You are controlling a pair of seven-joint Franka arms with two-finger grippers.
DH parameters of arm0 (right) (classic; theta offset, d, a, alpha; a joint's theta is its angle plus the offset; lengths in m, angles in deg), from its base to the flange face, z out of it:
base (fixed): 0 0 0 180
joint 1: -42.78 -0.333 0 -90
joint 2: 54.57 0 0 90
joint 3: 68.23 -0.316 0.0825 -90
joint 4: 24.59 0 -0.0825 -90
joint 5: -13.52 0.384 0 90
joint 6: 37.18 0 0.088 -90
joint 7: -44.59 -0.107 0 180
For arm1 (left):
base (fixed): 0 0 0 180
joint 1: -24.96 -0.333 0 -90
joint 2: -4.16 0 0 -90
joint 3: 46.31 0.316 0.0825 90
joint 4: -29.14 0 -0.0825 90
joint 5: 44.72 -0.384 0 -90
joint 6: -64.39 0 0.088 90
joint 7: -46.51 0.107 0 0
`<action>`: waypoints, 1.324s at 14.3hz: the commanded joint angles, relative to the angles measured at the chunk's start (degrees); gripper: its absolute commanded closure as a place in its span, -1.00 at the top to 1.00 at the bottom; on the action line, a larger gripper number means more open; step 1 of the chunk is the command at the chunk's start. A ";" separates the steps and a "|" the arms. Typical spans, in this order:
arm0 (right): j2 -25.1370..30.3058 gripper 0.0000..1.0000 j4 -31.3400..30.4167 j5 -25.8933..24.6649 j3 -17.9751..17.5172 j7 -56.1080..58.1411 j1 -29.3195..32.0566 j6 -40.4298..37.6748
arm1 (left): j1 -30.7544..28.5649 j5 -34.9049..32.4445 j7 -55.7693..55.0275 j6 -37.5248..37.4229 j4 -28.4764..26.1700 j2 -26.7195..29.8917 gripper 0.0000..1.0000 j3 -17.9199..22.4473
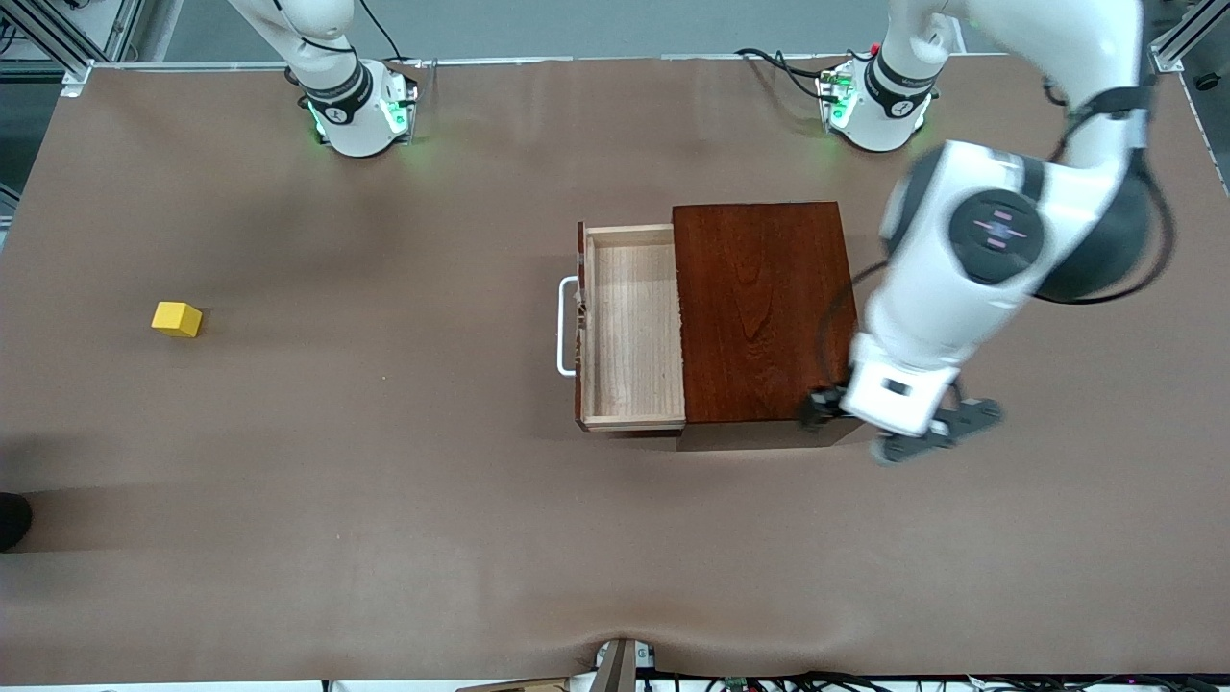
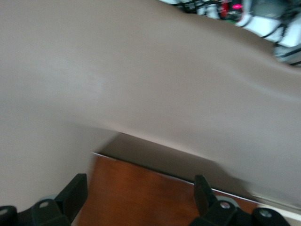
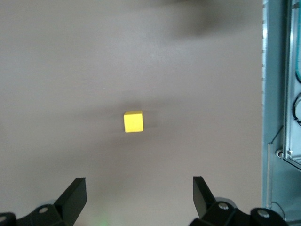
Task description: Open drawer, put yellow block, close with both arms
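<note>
Jaws: both pairs stood wide apart and gripped nothing; the left gripper (image 2: 138, 195) hung over the corner of the box at the left arm's end, and the right gripper (image 3: 138, 195) hung above the yellow block, seen only in its own wrist view.
Counter: the brown counter (image 1: 384, 500) carried the box near its middle and the block well apart from it.
Arms: the left arm (image 1: 971, 279) reached down beside the box; of the right arm (image 1: 327, 58) only the base and lower links showed in the front view.
Box: the dark mahogany box (image 1: 759, 308) looked heavy, stiff and glossy, so probably slippery under pads; bracing its side seemed wiser than pinching it.
Drawer: the drawer (image 1: 632, 327) was pulled out of the box toward the right arm's end, its pale tray bare; it looked light and rigid, and the white handle (image 1: 565, 327) on its front was the natural hold.
Block: the yellow block (image 1: 177, 319) lay on the counter far from the box, toward the right arm's end; it looked small, light, hard and smooth-faced, best pinched across two flat sides, squarely.
</note>
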 commanded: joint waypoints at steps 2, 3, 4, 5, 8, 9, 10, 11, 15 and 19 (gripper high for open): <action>-0.72 1.00 -15.22 0.82 -1.30 3.12 2.62 17.13 | -6.89 0.49 12.76 0.06 -12.24 10.10 1.00 -0.68; -3.17 1.00 -17.34 1.17 -1.30 3.91 2.71 21.10 | -8.38 0.40 15.58 0.06 -13.38 11.25 1.00 -0.68; -6.50 1.00 -17.80 1.87 -1.30 4.61 2.62 23.84 | -9.62 0.31 18.13 0.06 -14.18 12.30 1.00 -0.68; -10.01 1.00 -17.80 2.74 -1.39 5.32 2.53 25.87 | -11.02 0.31 20.68 0.06 -15.06 13.36 1.00 -0.68; -17.32 1.00 -18.06 4.42 -1.74 6.03 2.01 32.90 | -13.66 0.40 26.93 0.06 -16.99 16.08 1.00 -0.68; -18.91 1.00 -18.15 5.03 -1.91 6.03 1.66 34.40 | -13.84 0.40 28.86 -0.03 -17.61 16.79 1.00 -0.68; -19.79 1.00 -18.67 5.30 -2.00 6.03 1.30 36.15 | -14.46 0.40 30.53 -0.12 -18.05 17.23 1.00 -0.68; -20.41 1.00 -19.90 5.30 -2.00 6.03 0.87 38.69 | -14.64 0.40 32.29 -0.56 -18.23 17.41 1.00 -0.68; -20.77 1.00 -23.42 5.21 -1.83 6.81 0.86 43.99 | -15.60 0.49 38.18 -3.89 -18.14 18.20 1.00 -0.68; -19.98 1.00 -25.88 4.42 -1.57 7.79 1.39 44.17 | -15.78 0.58 39.43 -4.25 -18.14 18.12 1.00 -0.68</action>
